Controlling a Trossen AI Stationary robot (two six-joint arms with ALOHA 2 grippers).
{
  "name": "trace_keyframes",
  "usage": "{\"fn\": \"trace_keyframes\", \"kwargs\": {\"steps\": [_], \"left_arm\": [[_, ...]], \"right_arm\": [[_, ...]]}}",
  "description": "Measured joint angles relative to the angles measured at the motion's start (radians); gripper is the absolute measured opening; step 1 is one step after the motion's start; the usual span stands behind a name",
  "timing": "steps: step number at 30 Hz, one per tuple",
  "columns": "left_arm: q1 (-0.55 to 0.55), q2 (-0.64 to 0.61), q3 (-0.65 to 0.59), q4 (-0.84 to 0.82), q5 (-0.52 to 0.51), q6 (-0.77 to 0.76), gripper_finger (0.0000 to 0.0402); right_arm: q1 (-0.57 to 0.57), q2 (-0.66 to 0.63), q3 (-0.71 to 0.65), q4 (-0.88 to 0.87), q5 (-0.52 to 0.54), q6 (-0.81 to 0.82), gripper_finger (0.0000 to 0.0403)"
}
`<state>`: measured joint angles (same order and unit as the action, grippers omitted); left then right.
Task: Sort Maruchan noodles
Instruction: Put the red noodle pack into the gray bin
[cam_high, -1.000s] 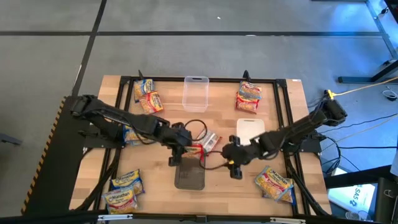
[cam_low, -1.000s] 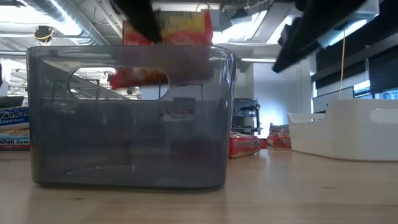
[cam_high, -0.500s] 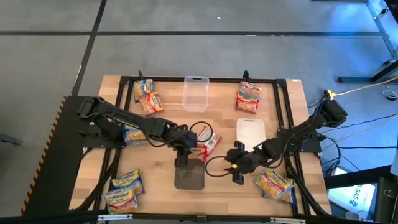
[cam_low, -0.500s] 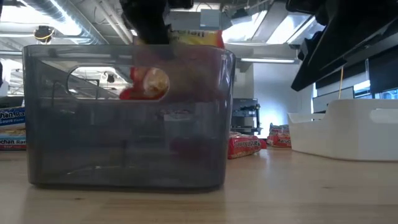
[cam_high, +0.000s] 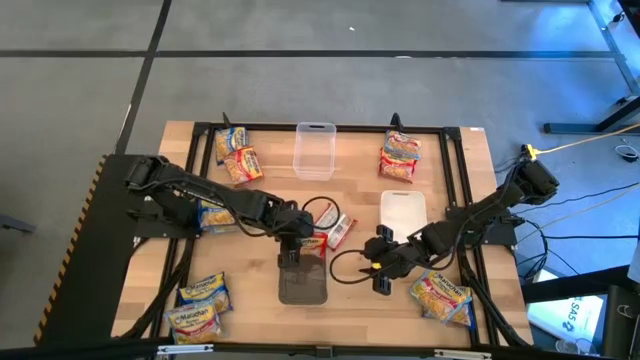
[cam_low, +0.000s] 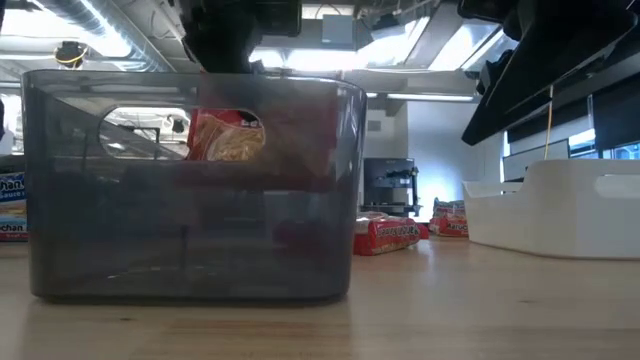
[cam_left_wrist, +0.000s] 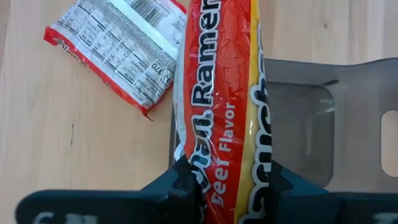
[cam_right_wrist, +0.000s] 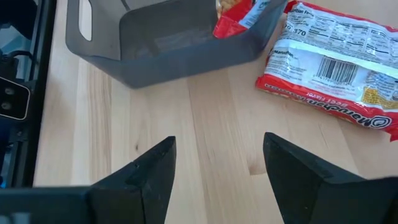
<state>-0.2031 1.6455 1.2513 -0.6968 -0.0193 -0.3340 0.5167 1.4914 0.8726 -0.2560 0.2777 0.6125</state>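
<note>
Left claw — clamped on a flat red plastic beef-flavour ramen packet — has lowered it past the rim of the grey translucent plastic bin; release remains. Right claw waits nearby, open, empty — over the counter.

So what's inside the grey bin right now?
A red beef ramen packet, gripped by the left gripper, hangs partway into the grey bin. Its tinted walls leave the floor unclear.
</note>
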Motion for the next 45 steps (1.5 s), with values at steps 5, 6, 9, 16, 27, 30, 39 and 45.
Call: {"fn": "trace_keyframes", "kwargs": {"steps": [5, 6, 9, 16, 27, 30, 39, 45], "left_arm": [[0.006, 0.0, -0.019, 0.006, 0.005, -0.023, 0.0081], [0.007, 0.0, -0.028, 0.007, 0.013, -0.041, 0.0081], [0.009, 0.0, -0.062, 0.001, 0.013, -0.088, 0.0081], [0.01, 0.0, -0.144, 0.114, 0.046, -0.155, 0.0081], [0.008, 0.0, -0.147, 0.105, -0.044, -0.207, 0.0084], [0.008, 0.0, -0.147, 0.106, -0.046, -0.185, 0.0097], [0.016, -0.002, -0.147, 0.107, -0.044, -0.186, 0.0159], [0.041, -0.04, -0.147, 0.104, 0.009, -0.188, 0.0162]], "right_arm": [[0.0, 0.0, 0.0, 0.0, 0.002, 0.001, 0.0215], [0.0, 0.0, 0.0, 0.0, 0.002, 0.001, 0.0215], [0.0, 0.0, 0.0, 0.0, 0.002, 0.002, 0.0215], [0.0, 0.0, 0.0, 0.001, 0.026, -0.012, 0.0215], [0.0, 0.0, 0.0, 0.006, 0.026, -0.012, 0.0215], [0.0, 0.001, 0.0, 0.008, 0.015, -0.012, 0.0215], [0.0, 0.001, 0.0, 0.02, -0.008, -0.012, 0.0215], [0.0, 0.001, 0.0, 0.021, -0.008, -0.012, 0.0215]]}}
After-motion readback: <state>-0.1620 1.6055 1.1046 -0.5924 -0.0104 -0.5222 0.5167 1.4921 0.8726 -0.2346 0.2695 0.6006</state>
